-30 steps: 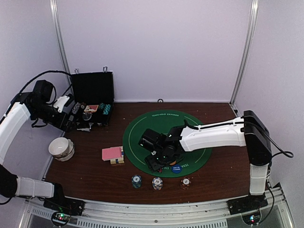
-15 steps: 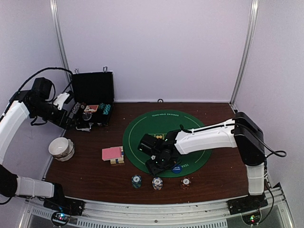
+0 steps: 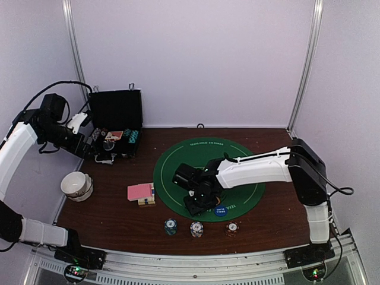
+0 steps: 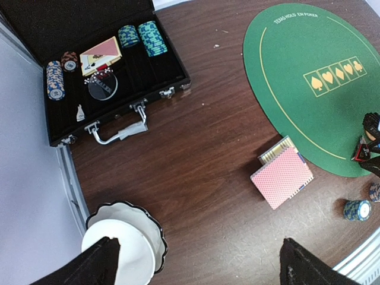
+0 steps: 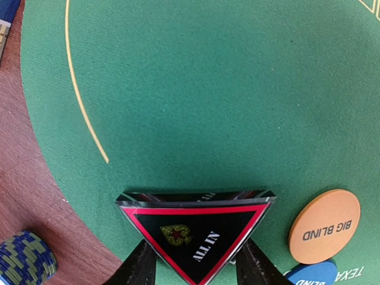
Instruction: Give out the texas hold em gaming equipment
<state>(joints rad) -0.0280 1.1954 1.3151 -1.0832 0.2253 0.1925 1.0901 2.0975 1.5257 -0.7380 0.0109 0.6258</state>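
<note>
Since the earlier frame, we have lowered the right tool slightly, down to the mat; the left arm has barely shifted. Our right tool grasps the marker, fingers pressed on both slanted edges, low over the mat beside the orange disc and blue disc. Our left tool hangs released and empty above the bowl.

We judge the task partway done. Three chip stacks line the near edge and cards lie left of the mat. More of both remain in the case.

We note a dark wood desk and plain pale walls with metal uprights.
</note>
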